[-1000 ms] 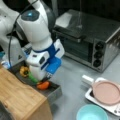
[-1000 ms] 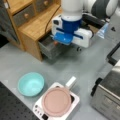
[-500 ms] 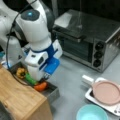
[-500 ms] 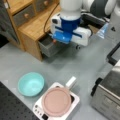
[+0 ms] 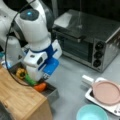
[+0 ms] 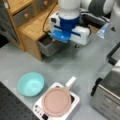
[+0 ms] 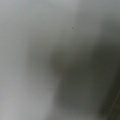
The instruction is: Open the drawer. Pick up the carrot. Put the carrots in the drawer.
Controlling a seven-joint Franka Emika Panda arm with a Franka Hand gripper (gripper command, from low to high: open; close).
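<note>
In a front view, the yellow-orange pepper (image 5: 21,73) and the green vegetable (image 5: 30,80) lay at the left inside the open drawer (image 5: 51,91), and the carrot (image 5: 40,86) lay to their right, near the drawer's front panel, its long axis roughly level. The gripper (image 5: 41,79) hung outside the drawer, by its front panel. Its fingers were not pinching the carrot; whether they were spread could not be told.
</note>
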